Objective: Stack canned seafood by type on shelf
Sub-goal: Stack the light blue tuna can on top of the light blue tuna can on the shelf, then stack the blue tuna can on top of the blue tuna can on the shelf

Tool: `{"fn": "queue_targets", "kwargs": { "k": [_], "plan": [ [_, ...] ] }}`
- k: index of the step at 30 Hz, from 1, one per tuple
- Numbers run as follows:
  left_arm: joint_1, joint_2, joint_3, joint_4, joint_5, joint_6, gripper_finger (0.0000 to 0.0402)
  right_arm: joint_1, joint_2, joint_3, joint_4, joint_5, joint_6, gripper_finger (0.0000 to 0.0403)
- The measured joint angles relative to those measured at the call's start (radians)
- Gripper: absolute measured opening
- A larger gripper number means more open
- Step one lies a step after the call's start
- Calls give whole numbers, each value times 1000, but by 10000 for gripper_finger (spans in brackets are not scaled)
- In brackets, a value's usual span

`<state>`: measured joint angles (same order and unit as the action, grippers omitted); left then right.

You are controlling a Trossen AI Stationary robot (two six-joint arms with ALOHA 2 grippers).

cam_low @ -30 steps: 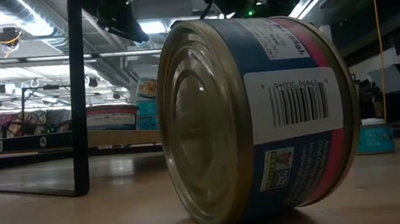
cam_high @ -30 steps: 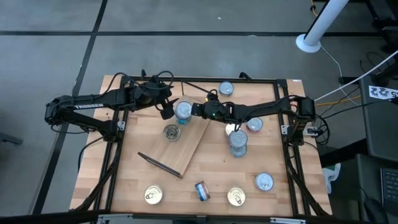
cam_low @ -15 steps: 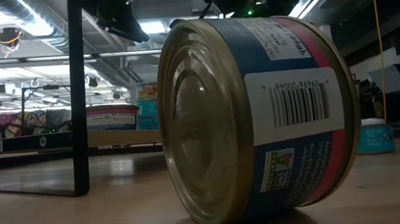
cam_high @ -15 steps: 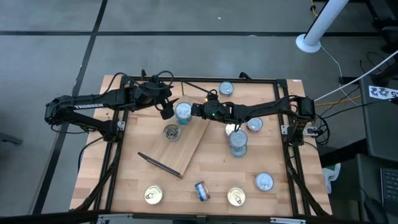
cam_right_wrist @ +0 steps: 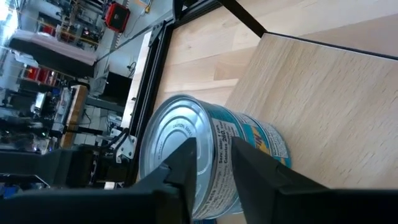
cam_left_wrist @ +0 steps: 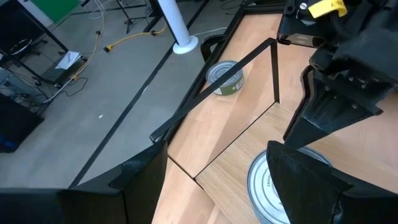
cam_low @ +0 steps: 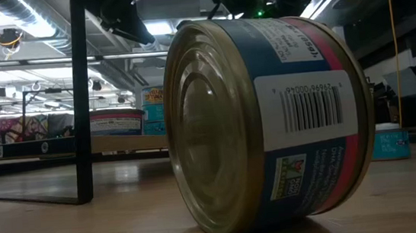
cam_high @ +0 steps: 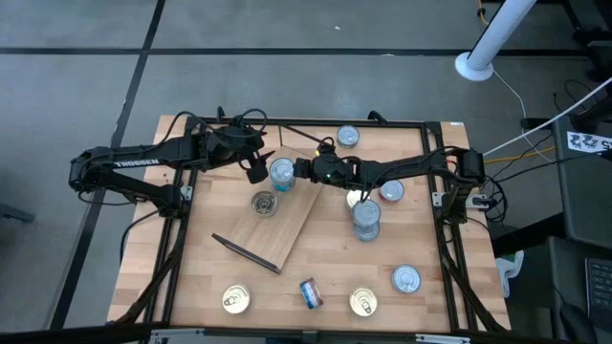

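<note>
Slatted table (cam_high: 191, 287), plywood shelf (cam_high: 287, 225). Right gripper (cam_high: 298, 169) jaws slightly apart around silver-topped tin (cam_high: 281, 171); left gripper (cam_high: 256, 172) jaws apart. Withdraw straight back, without nudging.

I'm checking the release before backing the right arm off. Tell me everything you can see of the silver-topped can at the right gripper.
The silver-topped can is a short round tin with a ribbed, shiny metal lid and a blue-and-white printed label round its side. It stands upright on another can on the light plywood shelf near the board's far edge. The right gripper is at its side, one finger either side of the rim, as its wrist view shows; whether they still touch it is unclear. The left gripper, open, sits just on its other side.
</note>
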<state>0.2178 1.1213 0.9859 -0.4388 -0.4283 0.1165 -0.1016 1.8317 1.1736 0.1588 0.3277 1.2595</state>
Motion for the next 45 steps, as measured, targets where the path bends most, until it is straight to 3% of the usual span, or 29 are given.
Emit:
{"fn": "queue_targets", "kwargs": {
  "k": [3,12,25,37,45],
  "plan": [
    [0,0,0,-16,0,-10,271,-5,0,0,-20,-7,-89,111],
    [0,0,0,-84,0,-38,271,-5,-10,1,-56,-5,-113,113],
    [-30,-9,0,-66,2,9,271,-4,-121,0,-114,101,-262,113],
    [-225,-41,0,-70,36,-21,271,-3,-321,0,-248,80,-563,113],
    [-363,-46,1,67,74,-39,271,13,-457,0,-417,101,-698,113]
  ]
}}
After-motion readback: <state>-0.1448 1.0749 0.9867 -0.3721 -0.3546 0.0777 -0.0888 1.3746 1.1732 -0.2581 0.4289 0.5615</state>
